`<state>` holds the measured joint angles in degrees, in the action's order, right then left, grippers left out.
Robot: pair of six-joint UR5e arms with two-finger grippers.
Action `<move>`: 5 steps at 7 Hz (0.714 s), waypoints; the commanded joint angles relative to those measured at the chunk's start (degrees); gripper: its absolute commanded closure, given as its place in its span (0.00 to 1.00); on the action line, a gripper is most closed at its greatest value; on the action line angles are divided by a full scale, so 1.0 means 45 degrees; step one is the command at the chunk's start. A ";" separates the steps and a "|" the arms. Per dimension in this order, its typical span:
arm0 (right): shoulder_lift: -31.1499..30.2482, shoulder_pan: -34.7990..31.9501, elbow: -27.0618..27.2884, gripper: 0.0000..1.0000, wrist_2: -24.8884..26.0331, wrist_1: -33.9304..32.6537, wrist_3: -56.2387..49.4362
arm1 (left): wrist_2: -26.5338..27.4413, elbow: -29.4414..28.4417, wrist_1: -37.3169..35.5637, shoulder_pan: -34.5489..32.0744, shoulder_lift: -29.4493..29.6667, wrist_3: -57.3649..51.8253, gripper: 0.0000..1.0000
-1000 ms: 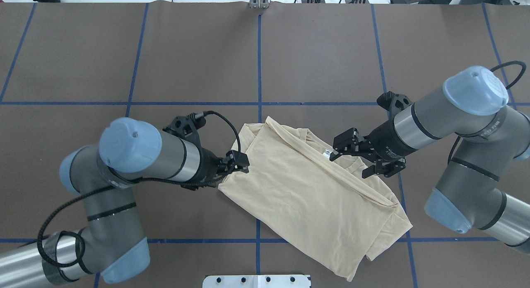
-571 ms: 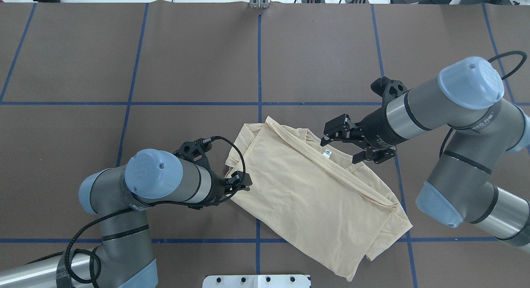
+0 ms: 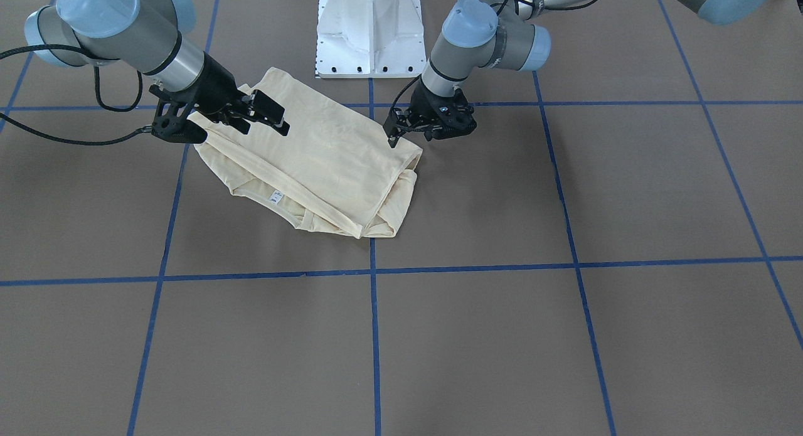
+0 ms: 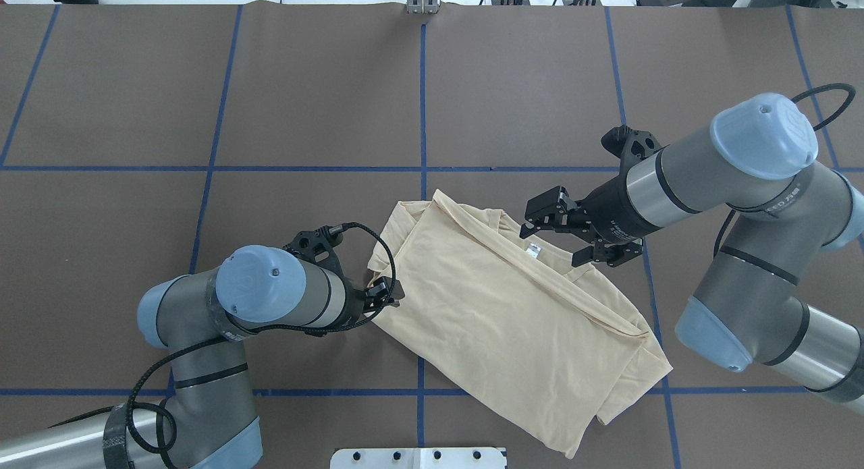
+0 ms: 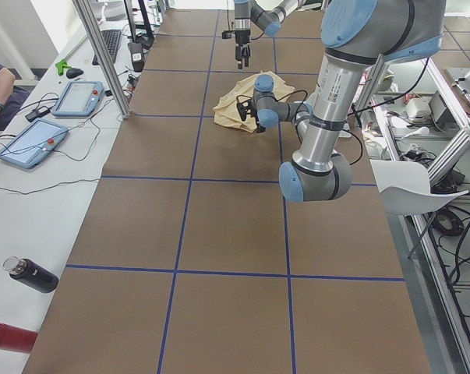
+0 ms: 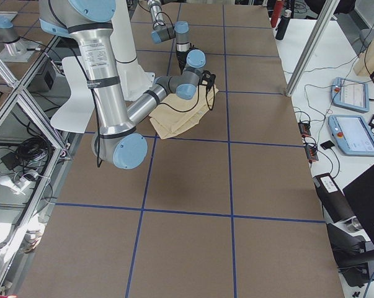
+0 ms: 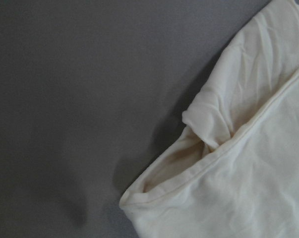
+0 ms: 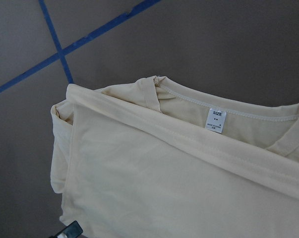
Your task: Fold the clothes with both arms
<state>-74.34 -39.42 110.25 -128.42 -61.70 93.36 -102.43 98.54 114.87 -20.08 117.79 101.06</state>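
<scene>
Shirt [image 4: 513,320] lies part-folded on the counter [image 4: 304,84], straddling the centre gridline [image 4: 422,118]. Right hand [image 4: 551,245] spread open well above the collar [image 8: 258,116] edge by the label [image 8: 216,120], holding nothing, likely lining up a pinch. Left hand [image 4: 388,295] nose-down at the opposite corner; it's open, not clamped. Looks like paired grips for the next fold.

The left end effector [image 4: 387,295] sits in plain sight in the front view, its jaws wide open, the shirt [image 8: 189,188] runs off the right wrist view's right and bottom edges, and on the label [image 8: 216,120] the print below "SIZE" is too small to read.
</scene>
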 commanded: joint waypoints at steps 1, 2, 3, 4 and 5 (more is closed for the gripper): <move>-0.0002 0.0146 -0.0027 0.00 0.0177 0.0000 0.0015 | 0.0086 -0.0236 0.0000 0.0010 0.0034 0.0003 0.05; -0.0002 0.0205 -0.0027 0.00 0.0256 0.0000 0.0015 | 0.0087 -0.0257 0.0000 0.0010 0.0035 -0.0016 0.06; -0.0002 0.0225 -0.0046 0.00 0.0257 -0.0019 0.0015 | 0.0087 -0.0257 0.0000 0.0010 0.0035 -0.0016 0.08; -0.0022 0.0225 -0.0046 0.00 0.0257 -0.0019 0.0015 | 0.0087 -0.0276 0.0000 0.0010 0.0054 -0.0016 0.15; -0.0041 0.0225 -0.0066 0.00 0.0257 -0.0019 -0.0004 | 0.0087 -0.0257 0.0000 0.0010 0.0073 -0.0016 0.27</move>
<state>-74.44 -38.45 110.03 -127.29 -61.78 93.41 -102.04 97.37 114.87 -20.04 118.04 100.99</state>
